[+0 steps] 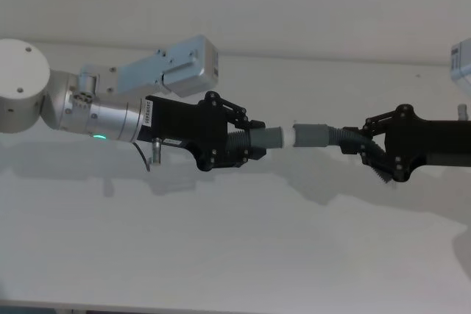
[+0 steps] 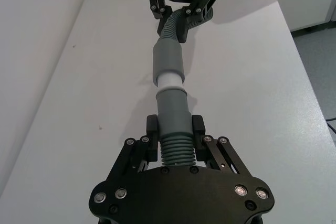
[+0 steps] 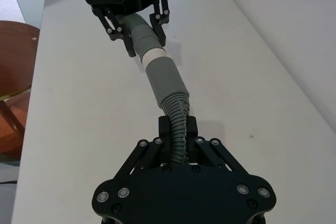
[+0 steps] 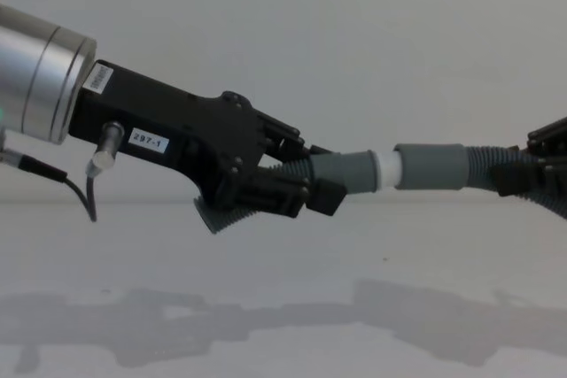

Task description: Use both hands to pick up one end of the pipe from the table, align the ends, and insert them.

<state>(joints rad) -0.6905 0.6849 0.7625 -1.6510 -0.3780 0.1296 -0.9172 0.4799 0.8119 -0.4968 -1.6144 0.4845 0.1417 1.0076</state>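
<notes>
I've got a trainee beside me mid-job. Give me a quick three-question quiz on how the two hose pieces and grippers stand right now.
1. True or false: both hose pieces lie on the table.
2. Which gripper holds the piece with the white plug tip at its end? A) left gripper B) right gripper
3. Fill in: between the left hose piece and the right hose piece, a band of ____ colour shows at the joint.

Key
1. False: both are held in the air, each by one gripper's fingers, end to end.
2. It cannot be settled from these views; the tip sits between the two grey cuffs, so skip scoring it.
3. White: the plug is not fully hidden.
</notes>
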